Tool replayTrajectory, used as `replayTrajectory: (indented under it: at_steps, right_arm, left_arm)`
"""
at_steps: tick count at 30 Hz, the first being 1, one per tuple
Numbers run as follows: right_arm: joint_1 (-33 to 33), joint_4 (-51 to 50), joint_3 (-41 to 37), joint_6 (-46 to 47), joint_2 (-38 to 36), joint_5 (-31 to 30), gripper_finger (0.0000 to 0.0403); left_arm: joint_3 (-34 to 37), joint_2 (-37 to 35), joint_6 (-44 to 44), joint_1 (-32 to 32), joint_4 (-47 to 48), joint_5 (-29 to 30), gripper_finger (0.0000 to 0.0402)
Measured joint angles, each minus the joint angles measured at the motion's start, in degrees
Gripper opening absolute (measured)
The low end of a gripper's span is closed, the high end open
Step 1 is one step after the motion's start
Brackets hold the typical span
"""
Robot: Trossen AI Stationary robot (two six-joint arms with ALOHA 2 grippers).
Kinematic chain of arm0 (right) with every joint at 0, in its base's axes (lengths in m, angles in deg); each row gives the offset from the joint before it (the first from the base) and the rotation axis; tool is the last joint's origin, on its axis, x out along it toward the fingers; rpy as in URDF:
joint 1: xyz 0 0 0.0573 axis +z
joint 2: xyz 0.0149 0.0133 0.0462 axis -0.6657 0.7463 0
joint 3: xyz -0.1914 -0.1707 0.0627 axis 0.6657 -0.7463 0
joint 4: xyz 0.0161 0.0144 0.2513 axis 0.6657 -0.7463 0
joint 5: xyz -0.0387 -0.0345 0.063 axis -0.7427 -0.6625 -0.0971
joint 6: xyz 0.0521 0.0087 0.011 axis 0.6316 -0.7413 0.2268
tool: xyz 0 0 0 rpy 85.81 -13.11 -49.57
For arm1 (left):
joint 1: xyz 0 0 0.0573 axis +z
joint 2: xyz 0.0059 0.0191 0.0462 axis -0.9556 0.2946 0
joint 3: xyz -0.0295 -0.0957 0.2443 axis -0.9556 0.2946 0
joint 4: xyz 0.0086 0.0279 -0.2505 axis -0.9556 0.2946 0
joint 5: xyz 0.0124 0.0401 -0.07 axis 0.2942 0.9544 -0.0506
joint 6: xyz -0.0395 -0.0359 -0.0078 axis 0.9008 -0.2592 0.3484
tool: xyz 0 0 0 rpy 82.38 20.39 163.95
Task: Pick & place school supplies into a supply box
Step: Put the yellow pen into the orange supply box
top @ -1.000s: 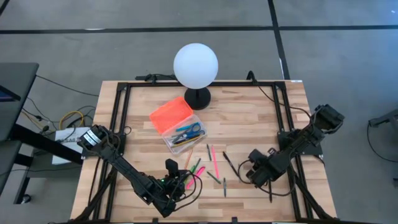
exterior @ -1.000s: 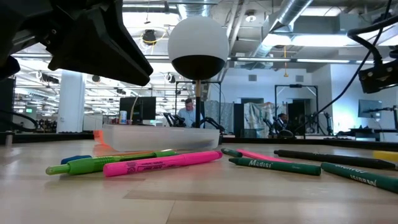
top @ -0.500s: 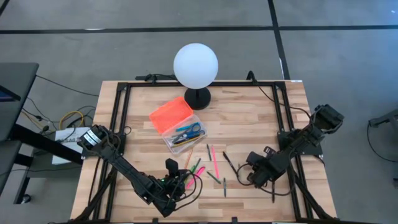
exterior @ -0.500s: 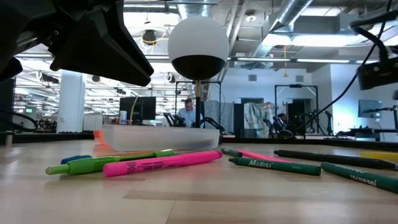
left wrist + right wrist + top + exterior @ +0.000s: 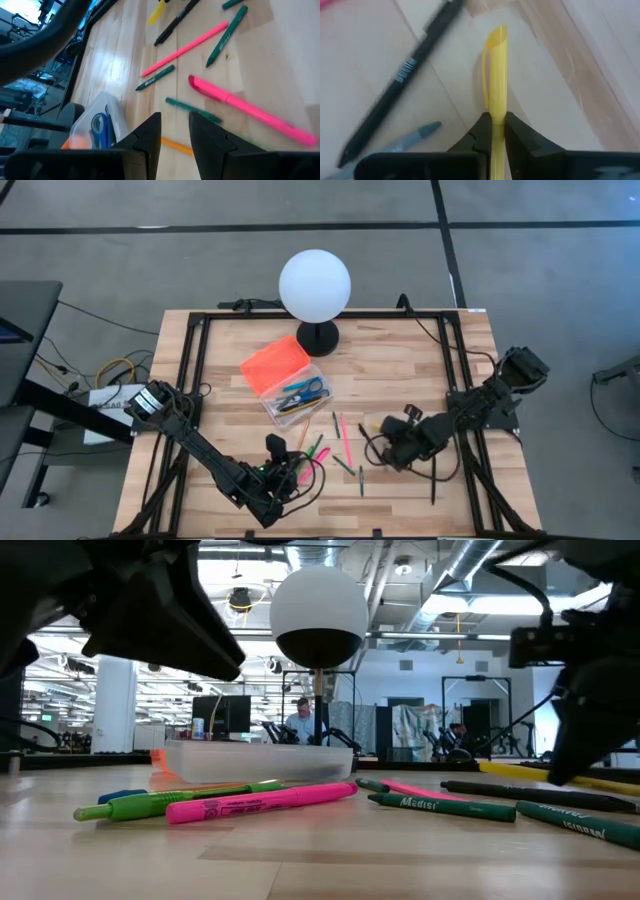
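Note:
The supply box point(image 5: 296, 402), a clear case with its orange lid point(image 5: 273, 363) open, stands left of the table's centre and holds blue-handled scissors point(image 5: 302, 388) and some pens. Loose pens and markers point(image 5: 345, 438) lie on the wood toward the near edge, among them a pink highlighter point(image 5: 265, 802) and a green one point(image 5: 180, 803). My right gripper point(image 5: 383, 442) is low at the right of that scatter, shut on a yellow pen point(image 5: 496, 75). My left gripper point(image 5: 277, 448) hovers at the left of the scatter, slightly open point(image 5: 175, 127) and holding nothing. My right gripper point(image 5: 493, 127) pinches the yellow pen between its two fingers partway along. The fingers point mostly down, and the pen lies across them and stays close to the tabletop. In the low view the pen point(image 5: 530, 772) runs nearly level; whether either end touches the wood, I cannot tell.
A white globe lamp point(image 5: 315, 285) on a black foot stands at the far middle, just behind the box. A black pen point(image 5: 405, 75) lies on the wood beside the yellow pen. Black frame rails point(image 5: 195, 370) run along the table's sides, and another dark pen point(image 5: 433, 485) lies near the right rail.
My right gripper has moved toward the table's left, in toward the scattered pens, carrying the yellow pen with it. In the low view the pen and the gripper have come well into the picture from the right.

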Motion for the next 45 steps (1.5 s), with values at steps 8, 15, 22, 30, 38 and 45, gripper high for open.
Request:
replayTrajectory:
  at_steps: [8,15,22,30,38,45]
  right_arm:
    - [-3.9,-1.0,5.0,-11.5,-0.1,-4.0,0.0014]
    - [-8.0,0.6,11.3,-25.9,-0.1,-8.8,0.0015]
    - [-14.6,17.4,12.6,-47.5,-0.2,-7.8,0.0016]
    - [-21.2,35.5,12.7,-62.9,0.9,2.7,0.0017]
    - [-26.2,49.5,12.7,-70.0,7.6,8.8,0.0016]
    - [-29.9,51.0,17.0,-71.4,14.2,10.7,0.0023]
  left_arm:
    - [0.0,0.0,13.7,-2.7,15.9,0.3,0.0095]
    - [0.0,0.0,20.6,-6.4,23.3,4.6,0.0095]
    - [0.0,0.0,21.6,-7.8,24.8,5.5,0.0095]
    - [0.0,0.0,22.4,-7.9,25.1,5.0,0.0095]
    - [0.0,0.0,23.9,-7.8,25.3,3.4,0.0095]
    - [0.0,0.0,24.8,-7.8,25.3,2.1,0.0095]
